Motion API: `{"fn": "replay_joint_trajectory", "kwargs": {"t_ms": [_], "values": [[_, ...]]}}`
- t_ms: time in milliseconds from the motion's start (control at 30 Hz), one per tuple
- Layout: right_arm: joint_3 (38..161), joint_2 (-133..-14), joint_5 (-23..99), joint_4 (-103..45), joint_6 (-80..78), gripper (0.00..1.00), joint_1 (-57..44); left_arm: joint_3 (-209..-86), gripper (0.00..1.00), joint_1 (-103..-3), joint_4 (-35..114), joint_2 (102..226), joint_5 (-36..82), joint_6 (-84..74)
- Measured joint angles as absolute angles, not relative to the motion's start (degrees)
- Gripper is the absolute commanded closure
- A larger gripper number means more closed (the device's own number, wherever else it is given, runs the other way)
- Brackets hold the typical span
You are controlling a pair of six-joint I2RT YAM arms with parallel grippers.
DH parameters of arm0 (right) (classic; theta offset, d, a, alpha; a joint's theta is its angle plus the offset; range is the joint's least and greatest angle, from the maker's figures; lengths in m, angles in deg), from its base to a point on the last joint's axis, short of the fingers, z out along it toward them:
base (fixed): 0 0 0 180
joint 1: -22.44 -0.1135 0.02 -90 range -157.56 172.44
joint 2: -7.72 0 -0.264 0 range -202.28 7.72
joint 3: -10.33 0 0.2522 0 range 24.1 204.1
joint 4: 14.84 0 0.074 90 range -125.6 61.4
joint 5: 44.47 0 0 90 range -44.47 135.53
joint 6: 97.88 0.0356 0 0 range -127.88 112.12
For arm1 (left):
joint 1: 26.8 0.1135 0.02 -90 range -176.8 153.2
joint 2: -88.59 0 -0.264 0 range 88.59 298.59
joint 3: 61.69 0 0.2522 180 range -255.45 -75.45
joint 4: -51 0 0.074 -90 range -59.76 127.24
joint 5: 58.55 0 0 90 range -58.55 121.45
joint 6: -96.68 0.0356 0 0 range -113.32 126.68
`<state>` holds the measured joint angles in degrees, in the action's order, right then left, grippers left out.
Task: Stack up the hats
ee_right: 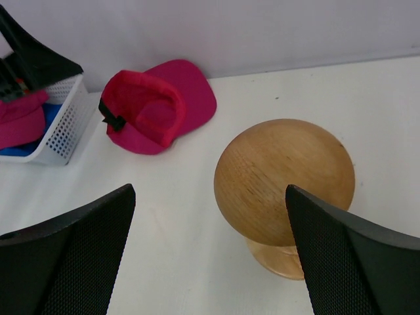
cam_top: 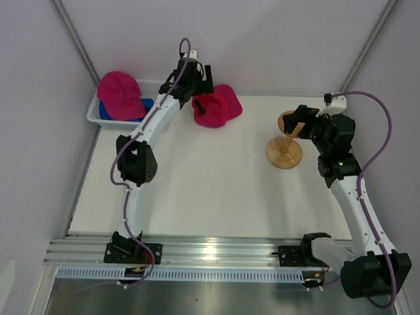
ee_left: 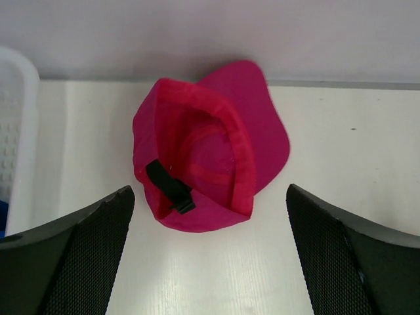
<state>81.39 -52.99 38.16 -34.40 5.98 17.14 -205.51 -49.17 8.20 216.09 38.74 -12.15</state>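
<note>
Two pink hats from above: upturned hat (cam_top: 213, 108) on the bench (cam_top: 197, 190), second hat (cam_top: 120, 94) in the basket (cam_top: 93, 117).
Left wrist: soft crown liable to fold or slip from a shallow pinch; left pincer (ee_left: 209, 190) spread wide, empty, above it.
Right wrist: right pincer (ee_right: 209, 189) likewise gaping, empty, near the wooden stand (ee_right: 283, 180).

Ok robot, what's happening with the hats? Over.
Left gripper open, facing upturned pink cap. Right gripper open over wooden stand, empty. Second pink cap, blue cap in white mesh basket. Nothing blocking.
</note>
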Motion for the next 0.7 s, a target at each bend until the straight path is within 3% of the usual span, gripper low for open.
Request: {"fn": "replay_joint_trajectory", "kwargs": {"t_ms": [367, 700], "values": [[81.13, -50.19, 40.23, -34.73, 3.34, 0.01, 17.21, -206.52, 0.11, -49.43, 7.61, 228.35, 45.23, -18.64], [81.13, -50.19, 36.19, -33.37, 2.79, 0.01, 17.21, -210.67, 0.15, -48.03, 3.85, 230.47, 44.56, -26.03]]}}
